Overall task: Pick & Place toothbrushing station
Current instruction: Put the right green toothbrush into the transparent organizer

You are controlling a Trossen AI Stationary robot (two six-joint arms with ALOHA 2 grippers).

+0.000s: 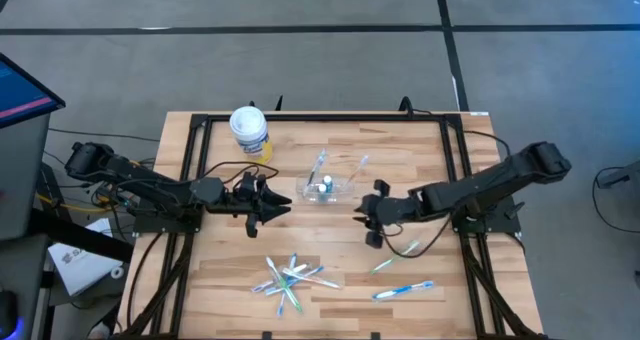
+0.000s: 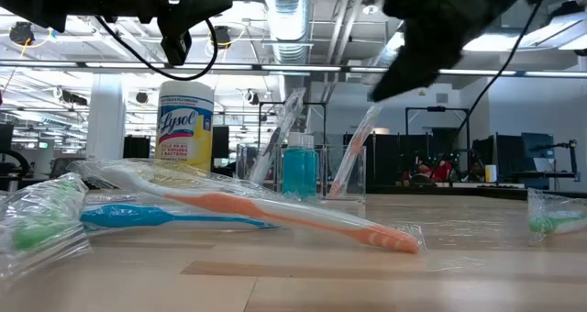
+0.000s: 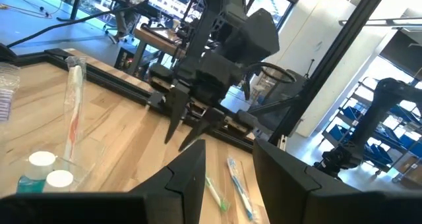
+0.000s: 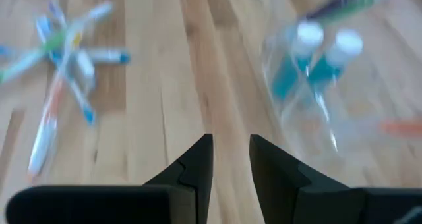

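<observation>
Cup (image 1: 328,187), mid-table, is already holding brushes and mouthwash bottles; left gripper (image 1: 268,204) and right gripper (image 1: 371,216) are flanking it, both slightly parted and empty, since loose brushes (image 1: 292,277) are lying nearer the front edge awaiting pickup.

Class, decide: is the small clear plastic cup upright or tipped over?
Upright. In the low view the small clear plastic cup stands on the table with a teal mouthwash bottle and toothbrushes leaning inside it.

Clear plastic cup (image 1: 328,187) upright mid-table, two teal mouthwash bottles (image 1: 325,187) and a couple of toothbrushes leaning inside. Loose wrapped toothbrush pile (image 1: 291,277) fanned flat near the table's front edge. Two more brushes (image 1: 403,291) lie apart to its right.
</observation>
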